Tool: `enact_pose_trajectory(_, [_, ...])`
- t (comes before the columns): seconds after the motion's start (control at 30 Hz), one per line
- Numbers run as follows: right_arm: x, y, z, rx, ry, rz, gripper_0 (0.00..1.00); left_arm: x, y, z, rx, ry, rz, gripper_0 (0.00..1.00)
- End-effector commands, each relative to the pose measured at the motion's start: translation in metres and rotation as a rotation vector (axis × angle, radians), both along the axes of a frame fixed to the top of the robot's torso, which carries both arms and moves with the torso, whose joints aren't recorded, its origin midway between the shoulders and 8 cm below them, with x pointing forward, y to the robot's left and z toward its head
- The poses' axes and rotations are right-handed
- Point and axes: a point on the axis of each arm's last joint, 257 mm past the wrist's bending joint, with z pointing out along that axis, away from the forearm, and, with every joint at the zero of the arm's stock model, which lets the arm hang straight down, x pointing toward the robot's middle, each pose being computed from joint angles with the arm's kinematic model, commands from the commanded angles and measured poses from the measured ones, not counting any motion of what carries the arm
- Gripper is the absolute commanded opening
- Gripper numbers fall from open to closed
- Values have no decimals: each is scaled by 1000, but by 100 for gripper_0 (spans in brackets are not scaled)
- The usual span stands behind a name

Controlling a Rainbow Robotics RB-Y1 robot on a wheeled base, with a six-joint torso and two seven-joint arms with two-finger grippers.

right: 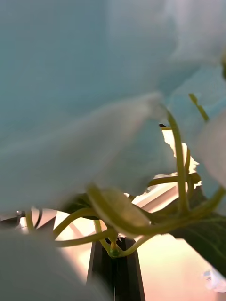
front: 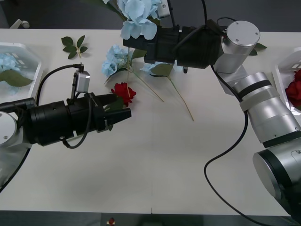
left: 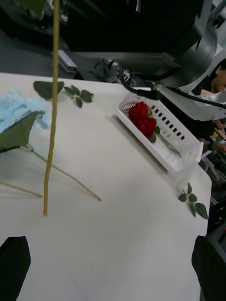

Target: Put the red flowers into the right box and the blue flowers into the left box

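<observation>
pale blue petals of the blue hydrangea cluster [right: 89, 94] press right up against my right wrist's view, with thin green stalks curling under them and my black fingers [right: 117, 273] closed together on the stem. from above, my right hand [front: 134, 44] holds this bloom raised over the far middle of the white bench [front: 155, 169], the flower head just past my fingertips on the side away from my arm.

my left hand [front: 117, 109] reaches out well above the bench, its black fingers parted, and a red rose [front: 124, 92] lies on the bench well below the fingertips. from my left wrist, both fingers [left: 14, 263] sit wide apart at the corners with nothing between them, and a long stem [left: 51, 108] hangs ahead of them.

between my two hands another blue flower [front: 115, 59] lies on the bench with its thin stem running toward my body. a small leaf sprig [front: 74, 45] rests beyond my left hand.

the left box [front: 28, 63] sits outboard of my left arm, with a blue bloom [front: 8, 61] and a big green leaf inside it. the right box [left: 160, 136] is well off past my right arm, holding red roses [left: 142, 121] with their stems along its length. another leaf sprig [left: 194, 203] lies on the bench beside that box.
</observation>
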Motion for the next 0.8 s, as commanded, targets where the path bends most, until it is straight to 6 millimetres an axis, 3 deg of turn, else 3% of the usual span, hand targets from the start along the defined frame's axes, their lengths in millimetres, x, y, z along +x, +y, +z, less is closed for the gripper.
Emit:
enact_pose_trajectory(0.03, [-11,11,15,17,-32,40,0,21,-27,25,-49,-96,5,100])
enact_pose_trajectory(0.37, [-18,14,13,14,-25,67,0,62,-52,48,-92,-182,41,100])
enact_pose_trajectory(0.4, [-19,14,13,13,-25,68,0,64,-52,48,-92,-183,41,92])
enact_pose_trajectory(0.43, [-19,14,13,13,-24,68,0,65,-54,50,-96,-183,41,66])
enact_pose_trajectory(0.47, [-19,15,12,12,-23,68,0,67,-53,50,-97,-184,45,30])
enact_pose_trajectory(0.53, [-19,15,13,12,-25,69,0,69,-52,49,-98,-180,52,0])
enact_pose_trajectory(0.8, [-18,16,11,11,-23,64,0,69,-51,46,-95,-174,53,0])
